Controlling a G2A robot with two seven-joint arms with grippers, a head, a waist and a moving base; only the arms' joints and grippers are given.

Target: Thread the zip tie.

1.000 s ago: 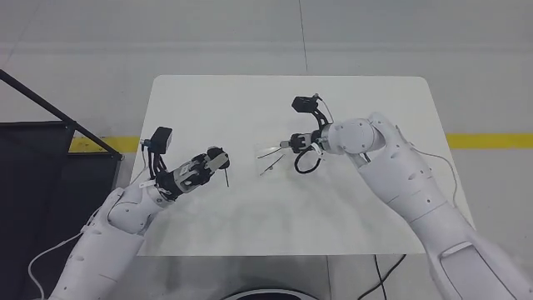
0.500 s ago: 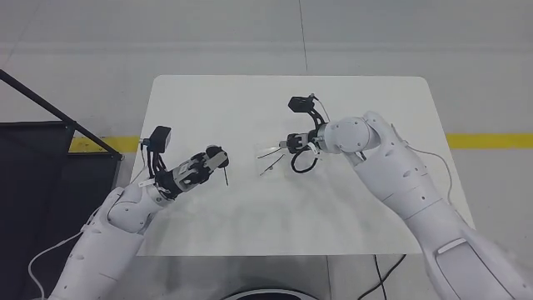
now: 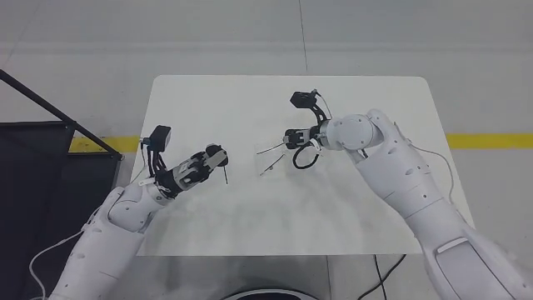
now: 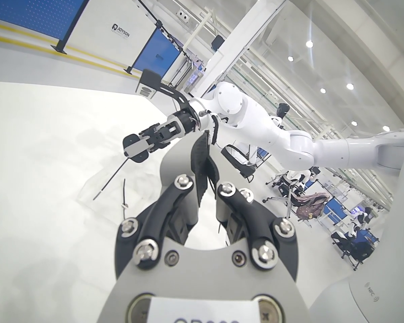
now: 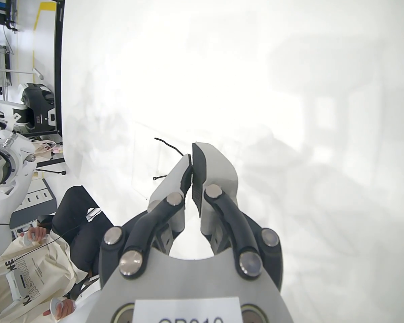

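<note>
My right gripper (image 3: 286, 142) (image 5: 192, 161) is shut on a thin black zip tie (image 3: 271, 148) (image 5: 170, 146) near the middle of the white table (image 3: 375, 208). The tie's free end slants down toward the left arm. The left wrist view shows this gripper (image 4: 131, 146) with the tie (image 4: 111, 179) hanging from it. My left gripper (image 3: 218, 158) (image 4: 204, 156) hovers over the table's left part, shut on a short black zip tie (image 3: 226, 177) that pokes out below it. A third zip tie (image 3: 271, 164) (image 4: 124, 193) (image 5: 159, 177) lies flat between the two grippers.
A black cable loop (image 3: 305, 160) hangs from the right wrist just over the table. A black frame (image 3: 37, 100) and a dark mat stand left of the table. The table's right and near parts are bare.
My right gripper has shifted slightly left and away with its zip tie, which now slants more clearly above the table. The left arm has stayed still.
</note>
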